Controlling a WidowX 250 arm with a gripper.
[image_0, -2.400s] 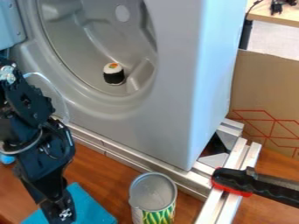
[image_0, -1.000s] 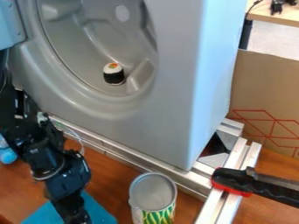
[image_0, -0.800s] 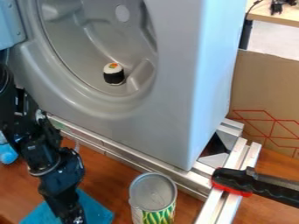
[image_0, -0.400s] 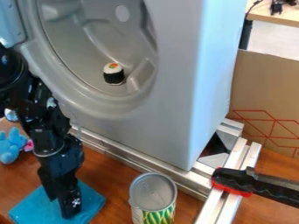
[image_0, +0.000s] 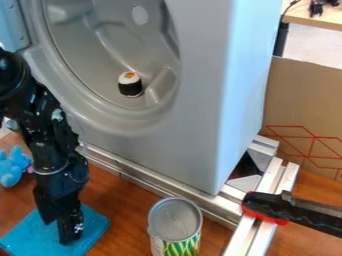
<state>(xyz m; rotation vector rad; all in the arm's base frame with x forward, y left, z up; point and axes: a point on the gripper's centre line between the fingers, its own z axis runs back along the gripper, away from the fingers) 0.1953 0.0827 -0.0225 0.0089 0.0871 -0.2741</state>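
Note:
The black gripper (image_0: 65, 229) hangs down at the lower left, its tip against the top of a flat, folded blue cloth (image_0: 93, 231) on the wooden table. Whether it pinches the cloth or only presses on it, I cannot tell. To the right of the cloth stands an open can (image_0: 175, 230) with a green and yellow pattern. A sushi-shaped toy (image_0: 130, 84), white on top with a dark band, sits inside the round hollow of the large grey drum housing (image_0: 194, 115).
A blue plush toy (image_0: 12, 167) lies at the left edge. Metal rails (image_0: 160, 184) run along the foot of the housing. A black and red clamp (image_0: 280, 207) sticks out over the rails at right, with a cardboard panel (image_0: 304, 100) behind.
The gripper first went right and down, then moved back left. The blue cloth has slid left along with it. More of the blue plush toy has come into sight.

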